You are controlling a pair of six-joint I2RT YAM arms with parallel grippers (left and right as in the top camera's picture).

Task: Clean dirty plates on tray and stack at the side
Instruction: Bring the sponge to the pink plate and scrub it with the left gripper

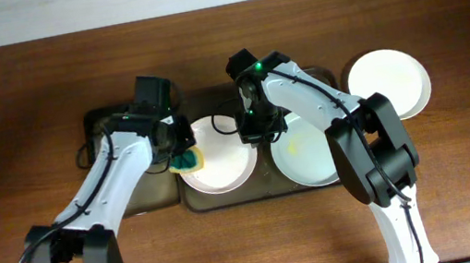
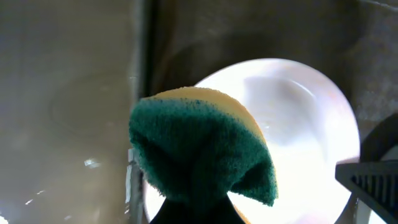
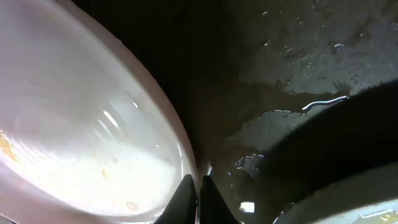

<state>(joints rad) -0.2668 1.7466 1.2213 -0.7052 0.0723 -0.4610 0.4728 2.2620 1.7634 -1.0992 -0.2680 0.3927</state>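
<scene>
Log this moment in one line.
left hand: shut on sponge at left plate | right hand: shut between it and right plate, both on tray | third plate: off tray

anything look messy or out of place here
Nothing is spilled or broken. The right plate on the tray has yellowish smears, and the tray looks wet. One plate sits off it on the table.

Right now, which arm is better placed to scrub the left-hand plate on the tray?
Left. The left gripper is shut on the sponge right over that plate. The right gripper is shut, carries no sponge, and sits beside the plate's rim.
</scene>
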